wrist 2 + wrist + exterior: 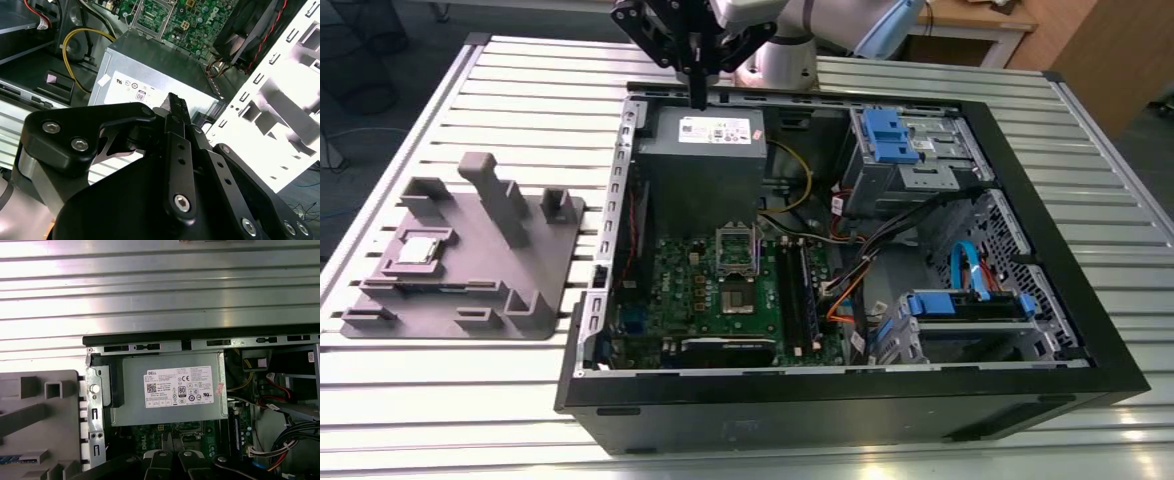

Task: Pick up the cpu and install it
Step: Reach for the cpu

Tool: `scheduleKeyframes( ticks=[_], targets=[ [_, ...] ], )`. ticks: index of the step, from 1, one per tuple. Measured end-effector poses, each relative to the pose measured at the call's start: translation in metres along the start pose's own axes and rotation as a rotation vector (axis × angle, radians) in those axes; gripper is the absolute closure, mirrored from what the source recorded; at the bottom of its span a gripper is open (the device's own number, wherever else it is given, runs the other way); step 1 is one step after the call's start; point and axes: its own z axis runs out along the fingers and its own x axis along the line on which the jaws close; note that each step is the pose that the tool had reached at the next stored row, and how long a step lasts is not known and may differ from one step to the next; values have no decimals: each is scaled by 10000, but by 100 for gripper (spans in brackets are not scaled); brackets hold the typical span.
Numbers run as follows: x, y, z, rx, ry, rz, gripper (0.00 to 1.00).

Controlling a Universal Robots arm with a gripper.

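Gripper [699, 98] is hovering w/ fingers pressed together, empty, over the PSU [700, 165] in the PC case [827, 410], the cpu [420, 247] is lying well apart on the grey tray [520, 300], so reaching w/o opening risks jabbing the chip or clipping tray posts.

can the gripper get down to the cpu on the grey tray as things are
Probably yes: the cpu lies uncovered on the grey tray, outside the computer case, the tray's posts beside it, not over it. The gripper hangs above the power supply, holding nothing.
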Motion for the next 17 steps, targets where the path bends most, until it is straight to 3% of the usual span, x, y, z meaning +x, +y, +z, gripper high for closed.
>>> scheduleKeyframes(
  ticks=[17],
  targets=[
    [64, -5, -2, 0, 0, -1, 89]
  ],
)
